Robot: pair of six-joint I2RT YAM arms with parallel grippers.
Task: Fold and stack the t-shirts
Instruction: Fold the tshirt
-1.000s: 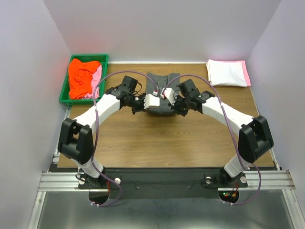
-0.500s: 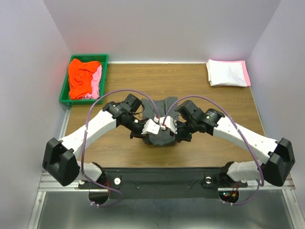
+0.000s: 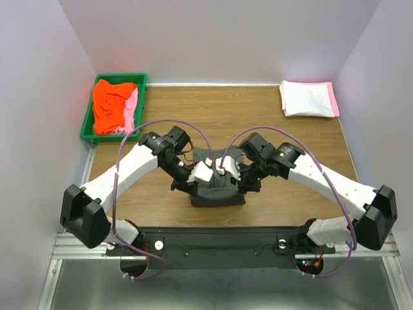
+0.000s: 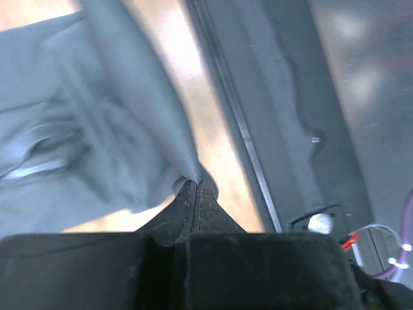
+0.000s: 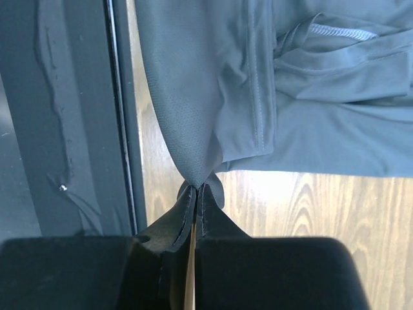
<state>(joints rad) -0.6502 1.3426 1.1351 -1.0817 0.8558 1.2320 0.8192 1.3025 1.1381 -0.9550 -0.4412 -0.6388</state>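
Note:
The dark charcoal t-shirt [image 3: 218, 192] lies bunched near the table's front edge, between both arms. My left gripper [image 3: 189, 183] is shut on its left side and my right gripper [image 3: 244, 185] is shut on its right side. In the left wrist view the left gripper [image 4: 197, 185] pinches a taut fold of the grey cloth [image 4: 84, 129]. Seen from the right wrist, the right gripper [image 5: 197, 188] pinches a similar fold of the shirt [image 5: 310, 97], lifted well off the wood. Orange-red [image 3: 108, 103] and light pink [image 3: 131, 108] t-shirts lie crumpled in a bin.
The green bin [image 3: 86, 123] stands at the back left corner. A folded white t-shirt [image 3: 306, 98] on a pink one [image 3: 334, 98] lies at the back right. A black rail [image 3: 226, 236] runs along the table's near edge, just below the grippers.
Both grippers have pulled the charcoal t-shirt from the middle of the table toward the near edge, staying shut on it. The arms' elbows have dropped outward.

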